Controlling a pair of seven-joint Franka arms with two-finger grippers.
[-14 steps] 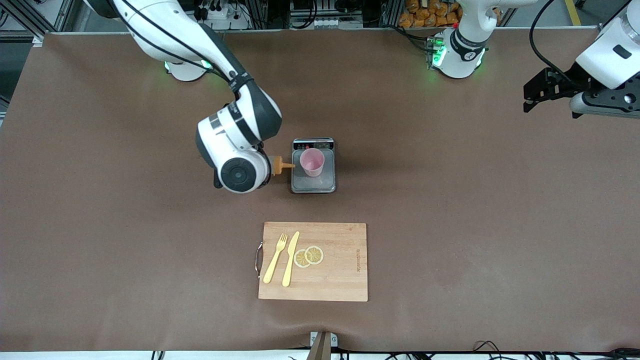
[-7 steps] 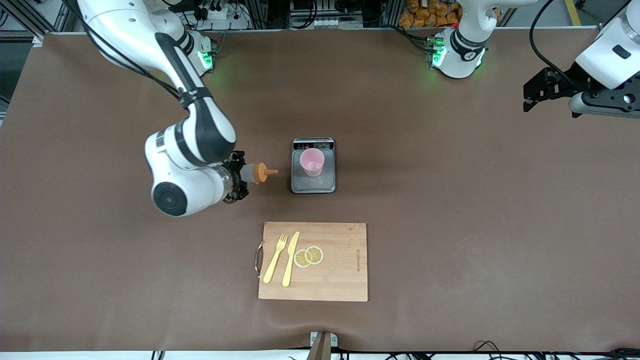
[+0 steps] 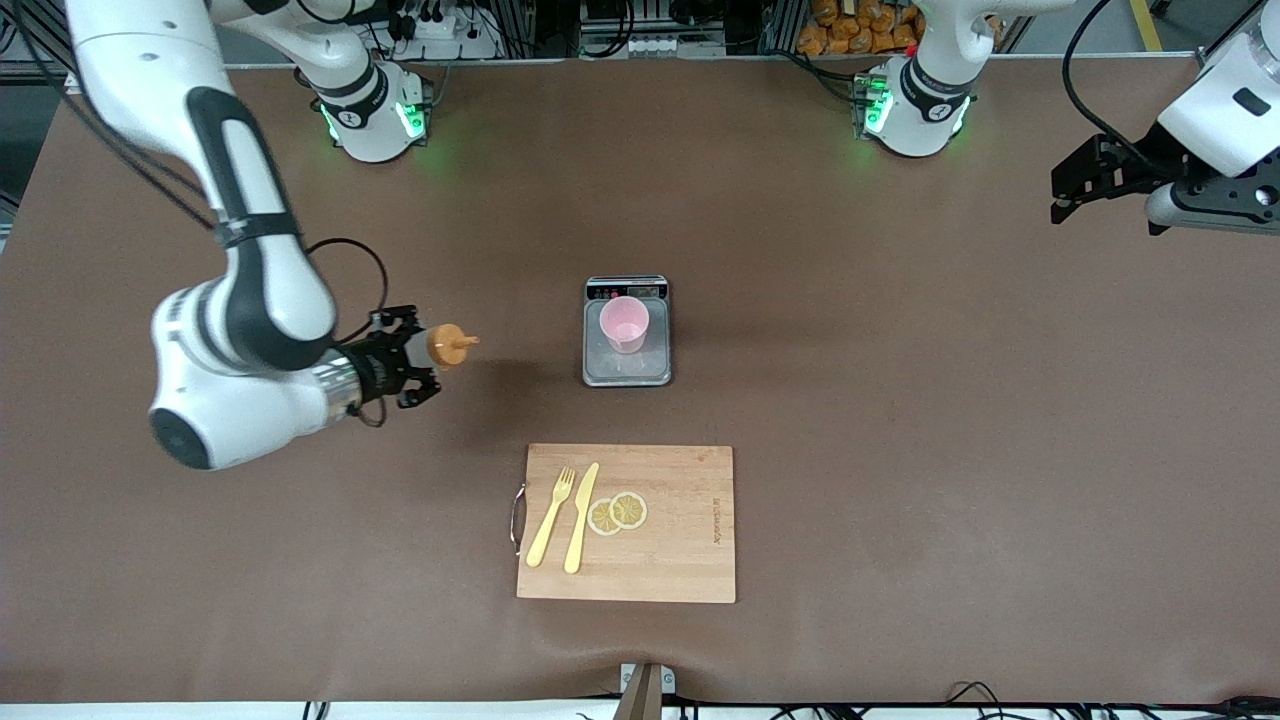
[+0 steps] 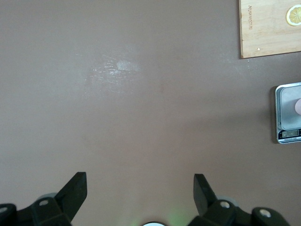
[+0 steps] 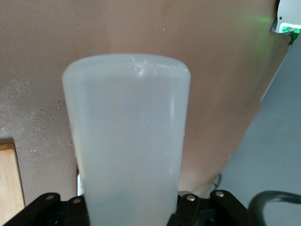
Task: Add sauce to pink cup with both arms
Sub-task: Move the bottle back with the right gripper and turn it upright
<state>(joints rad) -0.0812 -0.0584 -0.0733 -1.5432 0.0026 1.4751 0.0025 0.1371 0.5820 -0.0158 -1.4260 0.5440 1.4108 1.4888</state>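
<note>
The pink cup (image 3: pixel 624 322) stands upright on a small scale (image 3: pixel 627 368) at the table's middle. My right gripper (image 3: pixel 405 358) is shut on the sauce bottle (image 3: pixel 445 346). It holds the bottle on its side over bare table, apart from the scale, toward the right arm's end. The orange nozzle points toward the cup. In the right wrist view the frosted bottle (image 5: pixel 127 136) fills the space between the fingers of the right gripper (image 5: pixel 129 207). My left gripper (image 3: pixel 1085 185) waits open and empty in the air at the left arm's end; the left wrist view shows it (image 4: pixel 139 186) spread wide.
A wooden cutting board (image 3: pixel 680 540) lies nearer the front camera than the scale. It carries a yellow fork (image 3: pixel 550 517), a yellow knife (image 3: pixel 581 517) and two lemon slices (image 3: pixel 618 512). The scale (image 4: pixel 288 110) and board (image 4: pixel 270 28) show in the left wrist view.
My right arm has drawn the sauce bottle away from the cup's rim, toward the right arm's end of the table. The left arm has hardly moved.
</note>
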